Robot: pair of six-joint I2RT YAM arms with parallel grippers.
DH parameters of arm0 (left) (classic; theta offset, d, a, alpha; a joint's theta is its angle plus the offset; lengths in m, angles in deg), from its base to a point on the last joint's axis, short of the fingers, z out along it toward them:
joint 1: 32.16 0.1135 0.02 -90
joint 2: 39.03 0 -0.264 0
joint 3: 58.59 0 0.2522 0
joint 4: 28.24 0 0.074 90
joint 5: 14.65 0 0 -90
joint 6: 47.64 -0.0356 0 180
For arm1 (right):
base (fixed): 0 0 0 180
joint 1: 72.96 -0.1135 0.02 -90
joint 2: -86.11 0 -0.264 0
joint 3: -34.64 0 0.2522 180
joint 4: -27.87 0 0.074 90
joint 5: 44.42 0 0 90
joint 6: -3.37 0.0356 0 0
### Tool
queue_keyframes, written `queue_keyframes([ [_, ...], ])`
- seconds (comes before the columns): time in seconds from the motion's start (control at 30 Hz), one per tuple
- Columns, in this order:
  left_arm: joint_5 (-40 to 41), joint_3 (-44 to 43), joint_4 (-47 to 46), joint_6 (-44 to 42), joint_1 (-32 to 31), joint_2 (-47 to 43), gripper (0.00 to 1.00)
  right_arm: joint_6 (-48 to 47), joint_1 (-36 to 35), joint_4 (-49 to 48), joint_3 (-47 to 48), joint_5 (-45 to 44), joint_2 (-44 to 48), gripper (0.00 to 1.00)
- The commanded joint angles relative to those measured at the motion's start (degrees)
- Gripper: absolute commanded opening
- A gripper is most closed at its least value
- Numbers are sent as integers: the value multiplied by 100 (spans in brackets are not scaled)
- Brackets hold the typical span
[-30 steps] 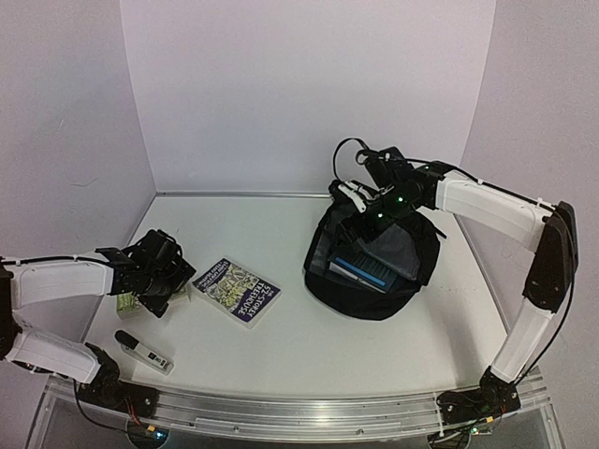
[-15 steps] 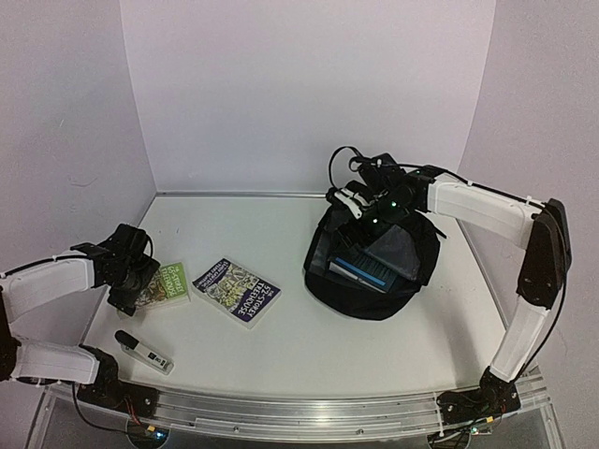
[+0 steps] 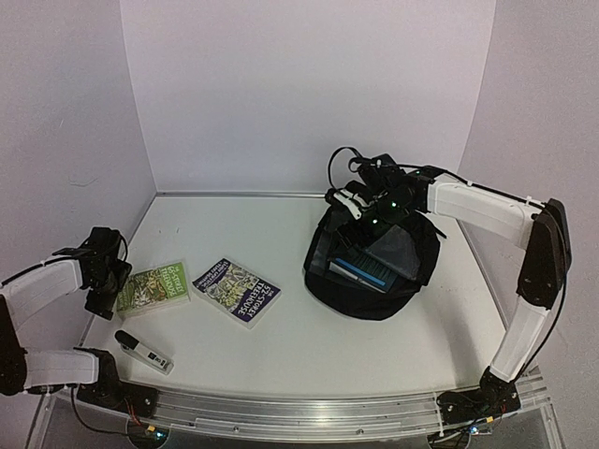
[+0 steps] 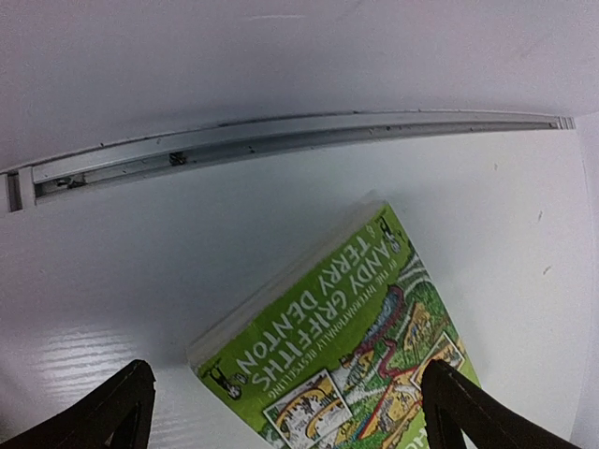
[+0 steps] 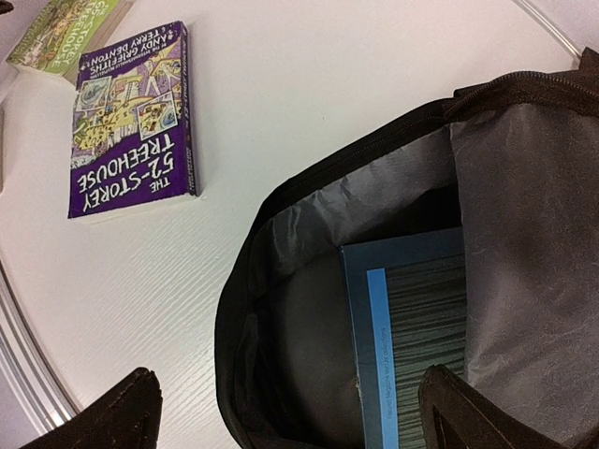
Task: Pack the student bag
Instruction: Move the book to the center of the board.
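Student bag [image 3: 412, 267], large, soft, black fabric with straps: lies on the white counter [image 3: 299, 346], right of centre and toward the far side. Main compartment unzipped, mouth facing up and left. Grey lining shows inside in the right wrist view [image 5: 524, 187].

Blue hardcover book with a striped cover [image 3: 360, 269] sits inside the bag's open compartment, against the lining [image 5: 412, 327].

Right end effector [image 3: 360, 201]: hovers over the far edge of the bag's mouth, fingers set wide apart. Its wrist camera looks at a slant into the opening [image 5: 290, 412].

Purple paperback book with "52-Storey Treehouse" on its cover [image 3: 237, 290]: flat on the counter left of the bag, well apart from it [image 5: 131, 122].

Green paperback book with cartoon art [image 3: 154, 287]: flat, just left of the purple one, a narrow gap between them. Cover up [image 4: 356, 346]; one corner shows in the right wrist view [image 5: 61, 28].

Left end effector [image 3: 101, 269]: at the far left of the counter, just beside the green book's left end, fingers spread wide [image 4: 281, 412]. Contact with the book: cannot tell.

Small black-and-white oblong object [image 3: 143, 350]: lies near the front left edge, nearer than the green book. Too small to identify.
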Motion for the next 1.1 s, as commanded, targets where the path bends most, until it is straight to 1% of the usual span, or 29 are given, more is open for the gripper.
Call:
queue_keyframes([
  [0.0, -198, 86, -434, -594, 437, 207, 100, 18, -36, -2, -44, 93, 141, 96],
  [0.1, -523, 152, -925, -855, 570, 534, 100, 18, -36, -2, -46, 96, 142, 96],
  [0.23, -994, 143, -1691, -1321, 583, 1091, 100, 18, -38, 4, -53, 112, 142, 96],
  [0.33, -1585, -19, -2246, -1695, 579, 1636, 99, 18, -36, 4, -53, 135, 142, 96],
  [0.53, -2789, -542, -3105, -2268, 551, 2827, 92, 9, -38, 35, -69, 331, 139, 96],
  [0.7, -3168, -1141, -3235, -2790, 297, 3499, 90, 21, -51, 47, -52, 482, 71, 96],
  [0.87, -3655, -2036, -3067, -3646, -87, 4245, 90, 42, -122, 67, -18, 607, -42, 95],
  [0.97, -3720, -2486, -2858, -4021, -261, 4563, 91, 47, -189, 78, 11, 656, -118, 95],
  [1.07, -3598, -2669, -2918, -4180, -299, 4561, 93, 28, -268, 102, 58, 682, -201, 94],
])
